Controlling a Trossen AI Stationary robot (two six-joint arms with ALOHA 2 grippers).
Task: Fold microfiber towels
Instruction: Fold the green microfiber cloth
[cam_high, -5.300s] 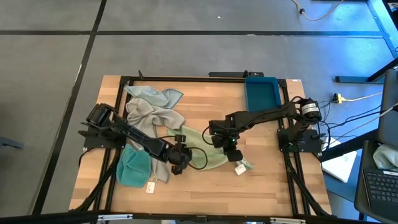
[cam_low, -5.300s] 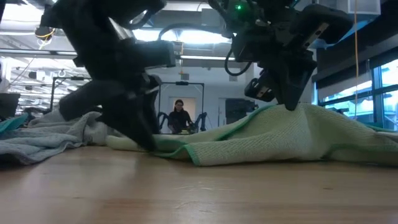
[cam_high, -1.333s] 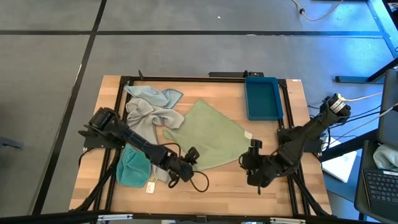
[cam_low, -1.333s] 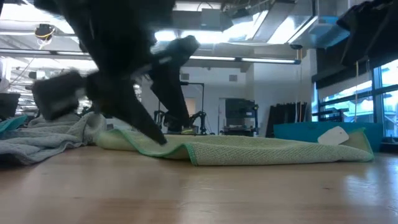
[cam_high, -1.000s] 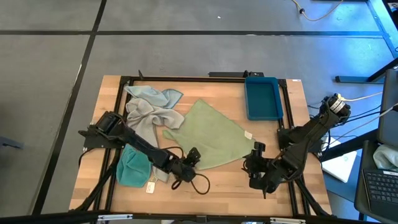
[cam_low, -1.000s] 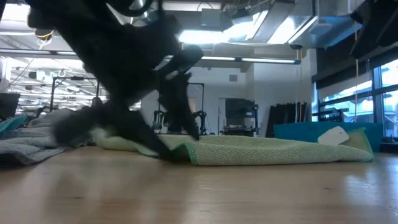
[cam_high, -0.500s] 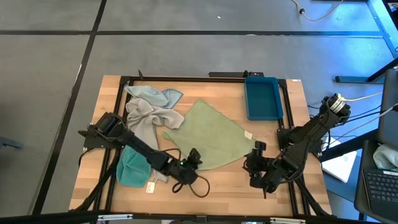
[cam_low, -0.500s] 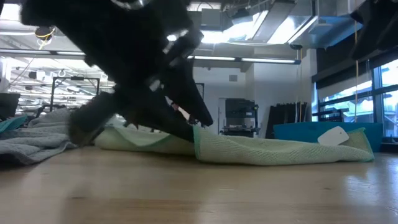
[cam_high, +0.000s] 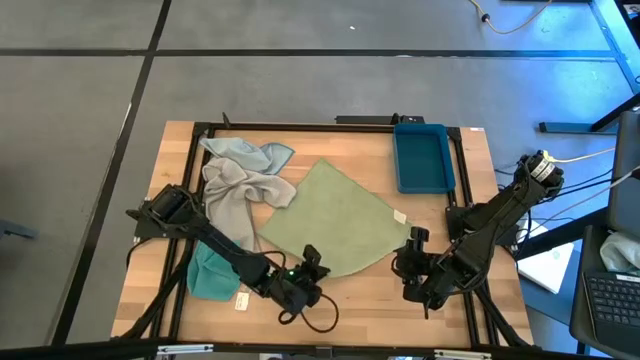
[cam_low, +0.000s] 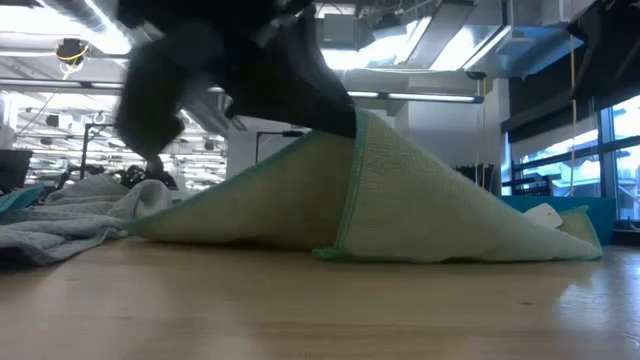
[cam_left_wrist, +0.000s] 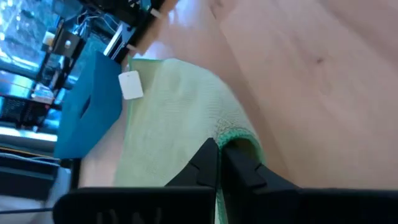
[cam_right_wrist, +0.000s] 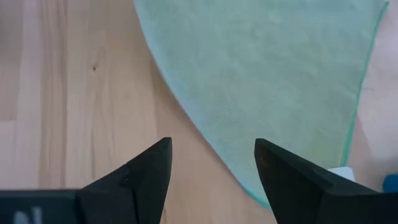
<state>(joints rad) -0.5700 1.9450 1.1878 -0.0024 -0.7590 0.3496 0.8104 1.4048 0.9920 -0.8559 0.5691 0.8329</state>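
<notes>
Four microfiber towels lie on the counter (cam_high: 420, 310). The left tool (cam_high: 312, 262) is pinched fully closed on the near corner of the pale green towel (cam_high: 335, 225), which spreads away from it toward the single blue tray (cam_high: 421, 155); in the low view that corner is raised into a peak. Behind and beside the left arm are a grey towel (cam_high: 235, 190), a pale blue towel (cam_high: 250, 153) and a teal towel (cam_high: 208, 275). The right tool (cam_high: 412, 255) hovers just beside the green towel's edge, fingers (cam_right_wrist: 149, 174) spread wide, holding nothing.
</notes>
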